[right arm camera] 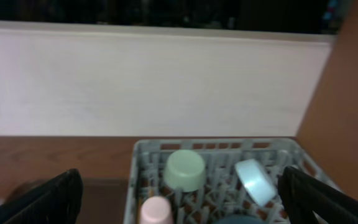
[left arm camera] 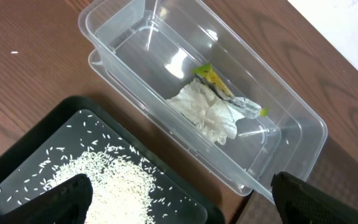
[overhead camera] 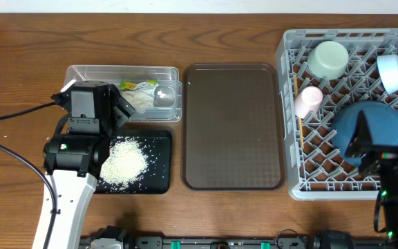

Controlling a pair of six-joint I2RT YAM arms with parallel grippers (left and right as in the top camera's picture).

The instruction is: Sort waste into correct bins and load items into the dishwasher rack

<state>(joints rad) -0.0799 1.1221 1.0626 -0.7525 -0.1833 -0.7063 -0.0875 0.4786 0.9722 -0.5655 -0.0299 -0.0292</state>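
As judged from overhead, looks like the closing stage of the sort. Find the crumpled white tissue [left arm camera: 207, 115] and the yellow-green wrapper [left arm camera: 213, 79] touching each other inside the clear tub [left arm camera: 114, 28], left of the brown serving tray [overhead camera: 233, 124] by its far corner. Find the rice [overhead camera: 123, 162] heaped on the black tray [overhead camera: 159, 176], also left of the serving tray, by its near corner, with loose grains round the heap but nearly all within the rim.

Right of the serving tray, see the dishwasher rack [overhead camera: 287, 83] carrying the mint-green bowl [overhead camera: 328, 59], the pink cup [overhead camera: 308, 101], the pale-blue bowl [overhead camera: 391, 72] and the blue plate [overhead camera: 378, 117] among its pegs. Cannot confirm the chopsticks: only a thin wooden line along the rack wall nearest the serving tray, too slim to name.

Note the left gripper [left arm camera: 180, 186] hanging above the seam between tub and black tray, spread about as wide as possible and gripping nothing. Note the right gripper [right arm camera: 179, 186] at the rack's near side, away from the serving tray, likewise spread wide and empty.

Calls next for a check rather than a grasp. Confirm the chopsticks and scan the wood beside the serving tray for stray grains. Then draw both arms clear without clipping the tub rim or the plate.
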